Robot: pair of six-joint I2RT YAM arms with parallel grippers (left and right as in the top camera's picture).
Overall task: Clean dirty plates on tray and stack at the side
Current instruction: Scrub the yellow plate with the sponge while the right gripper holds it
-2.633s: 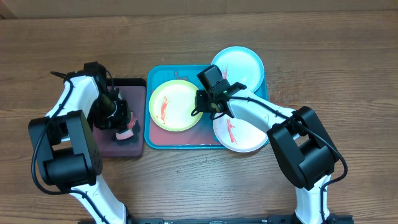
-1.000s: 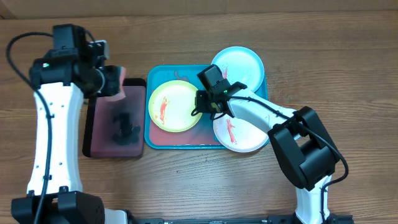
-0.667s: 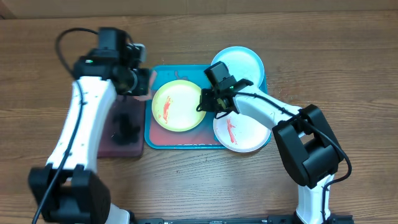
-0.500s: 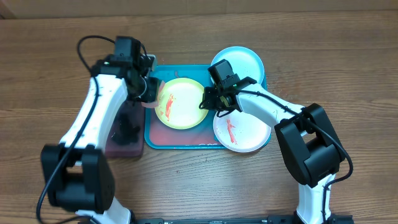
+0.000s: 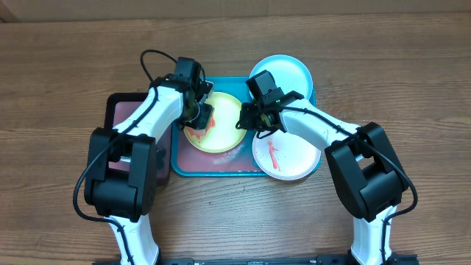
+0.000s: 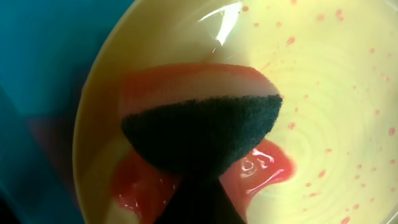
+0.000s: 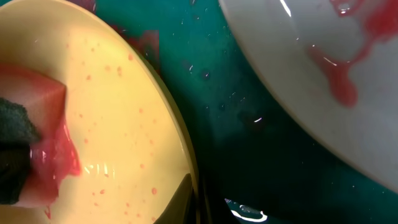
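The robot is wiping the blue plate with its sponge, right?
Not quite. The sponge is wiping the yellow-green plate, not the blue plate. The left wrist view shows it pressed into the red smear there.

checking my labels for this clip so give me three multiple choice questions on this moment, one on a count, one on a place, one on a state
1. How many plates show in the overhead view?
A) two B) three C) four

2. Where is the sponge pressed?
A) on the yellow-green plate
B) on the white plate
C) on the light blue plate

3. The white plate's face is:
A) wiped clean B) turned over C) streaked red

Answers:
1 B: the yellow-green, white and light blue plates are all in view.
2 A: the left wrist view shows the sponge on the yellow-green plate, in a red puddle.
3 C: a red smear runs across its centre.
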